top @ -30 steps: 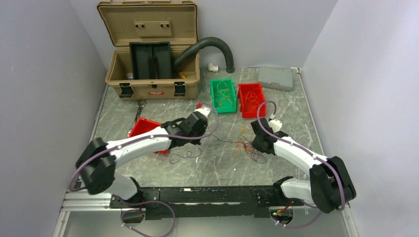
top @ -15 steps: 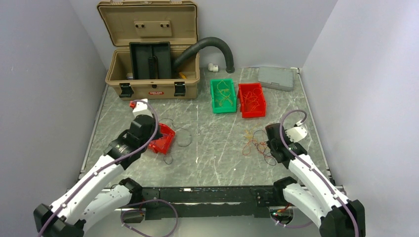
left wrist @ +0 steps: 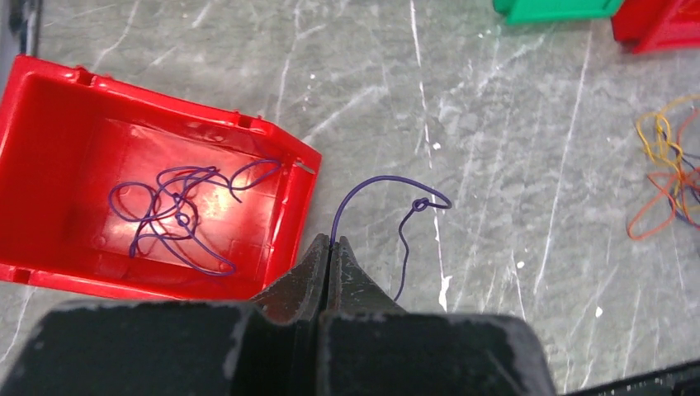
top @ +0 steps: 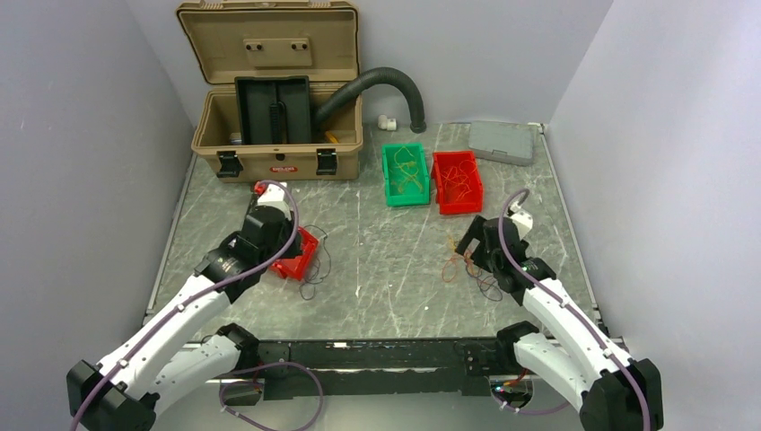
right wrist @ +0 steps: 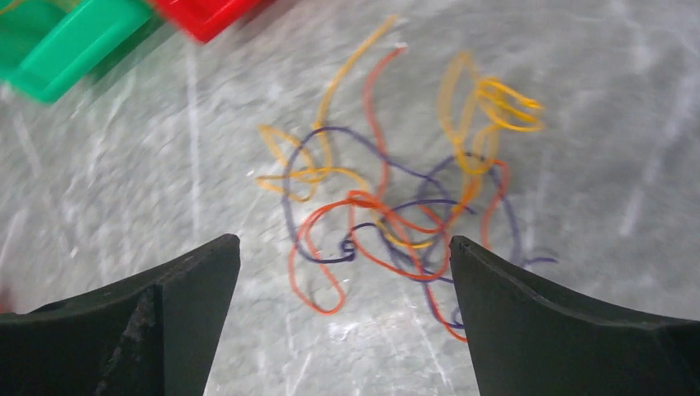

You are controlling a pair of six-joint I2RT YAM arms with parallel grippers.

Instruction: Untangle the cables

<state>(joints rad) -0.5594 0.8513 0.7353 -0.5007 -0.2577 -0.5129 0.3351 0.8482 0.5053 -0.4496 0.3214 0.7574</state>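
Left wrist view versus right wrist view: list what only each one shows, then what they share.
Only the left wrist view: the left gripper shut on a purple wire, and a red bin holding more purple wires. Only the right wrist view: the right gripper, open over the tangle. Both: that orange, yellow and purple tangle, just its edge from the left, plus the green bin and the marble table.

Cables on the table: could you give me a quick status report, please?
Left gripper shut on one purple cable beside the red bin. Right gripper open over the mixed tangle. Nothing in the way.
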